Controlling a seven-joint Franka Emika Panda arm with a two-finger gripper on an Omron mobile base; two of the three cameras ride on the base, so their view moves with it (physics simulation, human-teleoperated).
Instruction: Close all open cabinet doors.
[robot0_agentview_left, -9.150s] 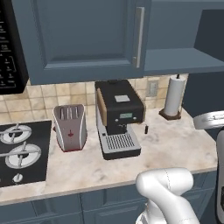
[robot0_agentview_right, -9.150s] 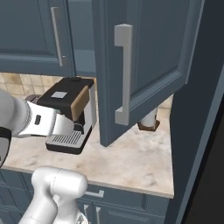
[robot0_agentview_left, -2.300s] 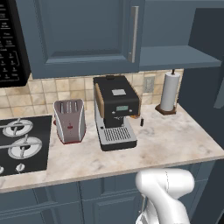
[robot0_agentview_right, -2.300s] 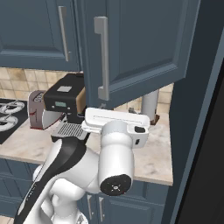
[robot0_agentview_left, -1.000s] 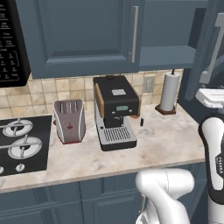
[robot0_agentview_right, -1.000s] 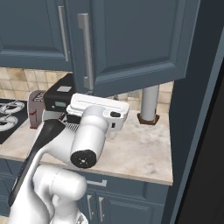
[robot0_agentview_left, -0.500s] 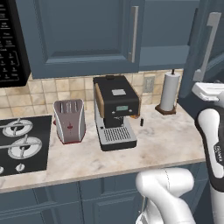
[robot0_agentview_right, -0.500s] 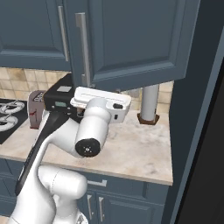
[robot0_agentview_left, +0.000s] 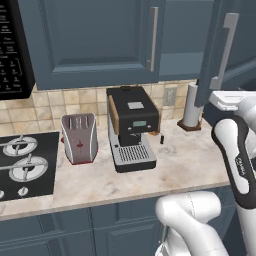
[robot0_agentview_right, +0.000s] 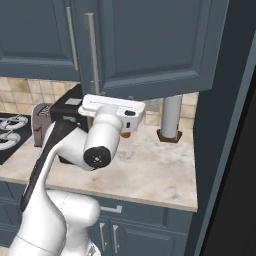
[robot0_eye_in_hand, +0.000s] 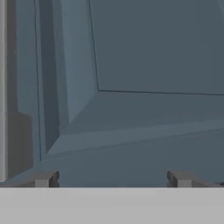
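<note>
Tool (robot0_eye_in_hand: 112, 179) fingertips stand wide apart with nothing between them, squared up right against the open cabinet door (robot0_eye_in_hand: 144, 87), whose recessed panel and raised frame lie just ahead; that flat-on pose suits pushing it shut. Its silver bar handle (robot0_agentview_right: 91, 52) sits toward the door's free edge. Below and beyond the tool, the coffee machine (robot0_agentview_left: 132, 127) and paper towel roll (robot0_agentview_left: 191, 106) stand on the bench (robot0_agentview_left: 185, 162), apart from the swing.
</note>
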